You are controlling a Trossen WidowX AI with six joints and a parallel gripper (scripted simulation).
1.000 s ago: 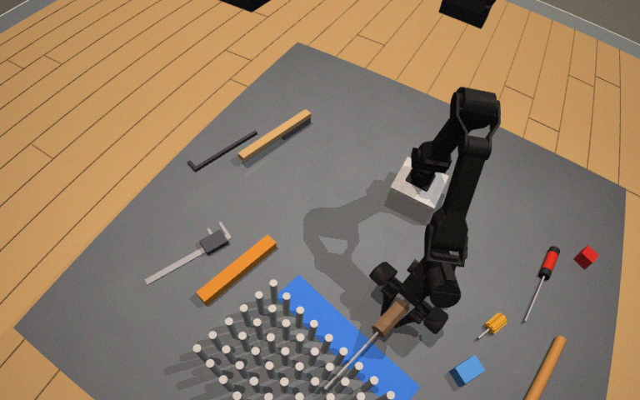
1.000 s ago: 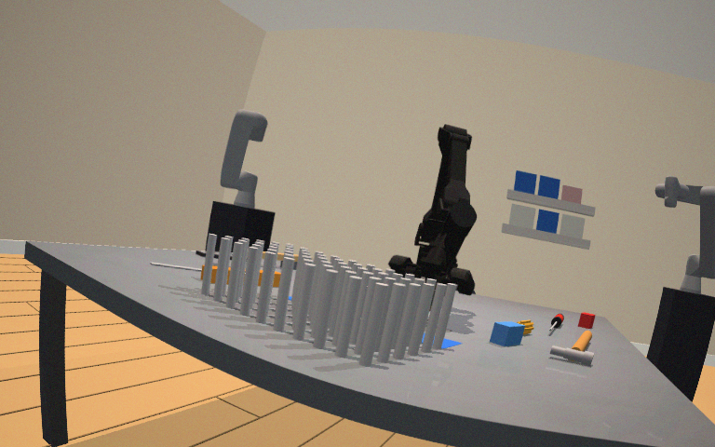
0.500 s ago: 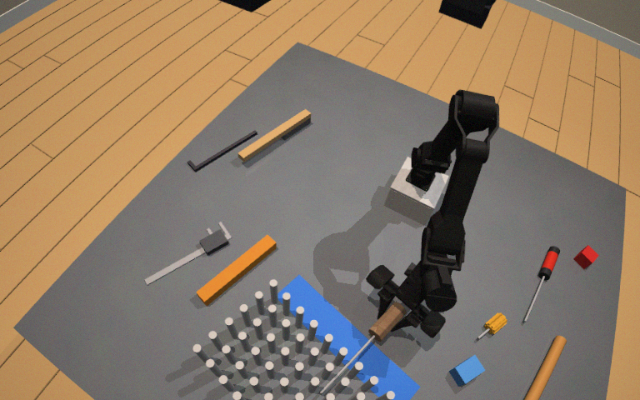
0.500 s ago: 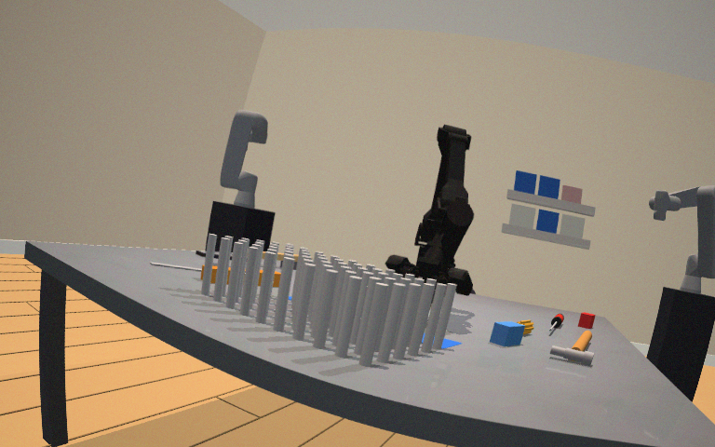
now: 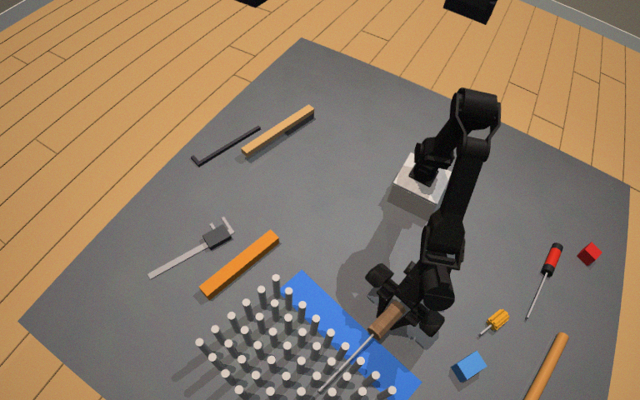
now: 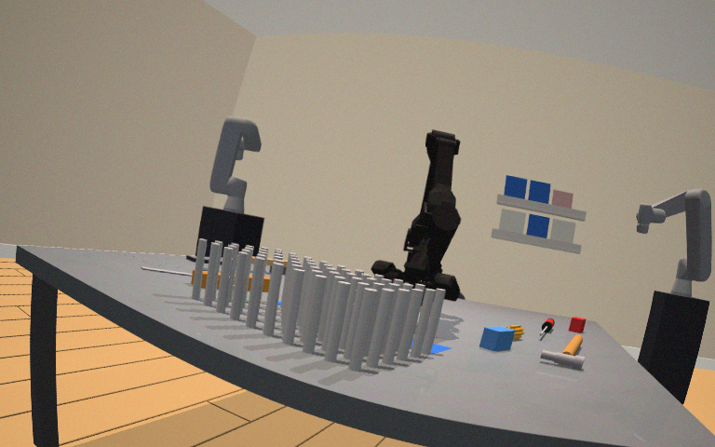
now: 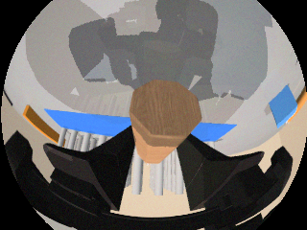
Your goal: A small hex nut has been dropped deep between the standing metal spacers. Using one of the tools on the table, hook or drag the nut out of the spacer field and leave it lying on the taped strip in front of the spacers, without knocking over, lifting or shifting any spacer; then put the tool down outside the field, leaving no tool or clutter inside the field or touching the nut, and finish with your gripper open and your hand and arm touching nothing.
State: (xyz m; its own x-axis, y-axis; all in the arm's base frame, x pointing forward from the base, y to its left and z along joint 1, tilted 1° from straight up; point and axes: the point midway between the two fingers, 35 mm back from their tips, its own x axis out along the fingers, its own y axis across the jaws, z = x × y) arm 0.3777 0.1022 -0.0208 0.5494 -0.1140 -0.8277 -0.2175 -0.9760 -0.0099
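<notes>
My gripper (image 5: 393,313) (image 7: 156,129) is shut on the brown wooden handle (image 5: 386,322) (image 7: 165,112) of a tool with a long thin metal shaft (image 5: 351,356). The handle is above the blue taped strip (image 5: 325,308) (image 7: 86,120) near its inner edge. In the top view the shaft crosses the strip and reaches in among the standing metal spacers (image 5: 287,361) (image 6: 316,310) (image 7: 137,177); its tip appears between spacer tops. I cannot tell how high the tip is or whether it touches a spacer. The visible spacers stand upright. The hex nut is not visible. The exterior view shows the shaft hidden behind the spacers.
An orange bar (image 5: 239,263) and caliper (image 5: 179,261) lie left of the strip. A black hooked key (image 5: 228,145) and wooden bar (image 5: 278,130) lie farther back. Right are a blue block (image 5: 468,366), yellow screwdriver (image 5: 497,319), red screwdriver (image 5: 552,259), red cube (image 5: 588,253) and hammer (image 6: 572,345).
</notes>
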